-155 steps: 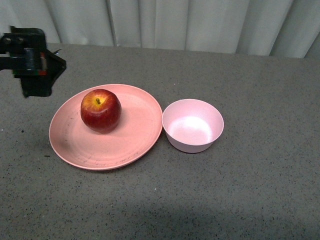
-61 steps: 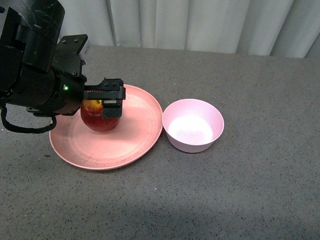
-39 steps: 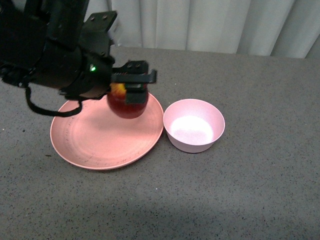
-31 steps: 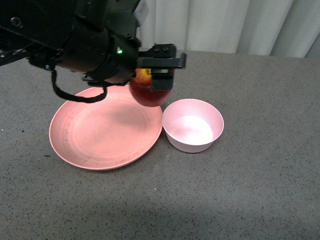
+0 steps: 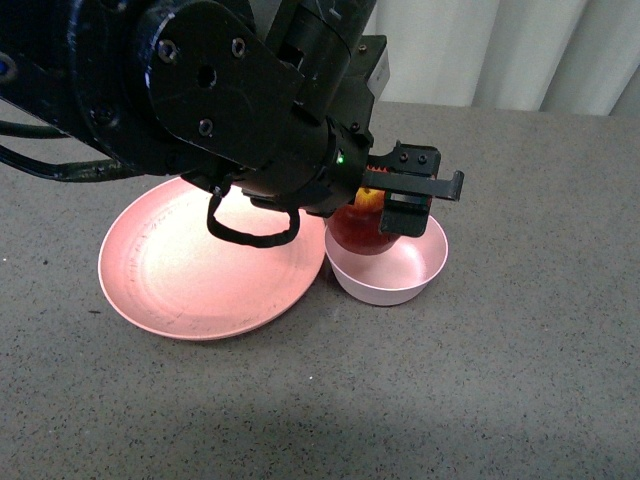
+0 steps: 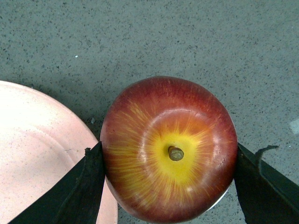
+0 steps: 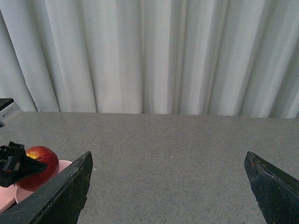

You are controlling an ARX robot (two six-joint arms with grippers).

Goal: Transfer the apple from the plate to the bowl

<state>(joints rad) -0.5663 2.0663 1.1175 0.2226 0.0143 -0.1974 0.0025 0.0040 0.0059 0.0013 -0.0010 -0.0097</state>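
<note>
Left jaws snug around apple point(image 6: 169, 150)

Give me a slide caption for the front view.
Left gripper holds the apple over the bowl, beside the plate.

You're looking at a table point(image 5: 530, 380) topped in dark grey, finely speckled with paler and darker flecks, matte and even. It runs back to a curtain point(image 5: 480, 50) of white fabric hanging in close vertical pleats, which fills the whole far side. In the right wrist view its folds alternate bright and grey-shadowed. The curtain's hem meets the table's far edge. The light is soft and diffuse, and the strip of table nearest you reads a shade darker.
</note>
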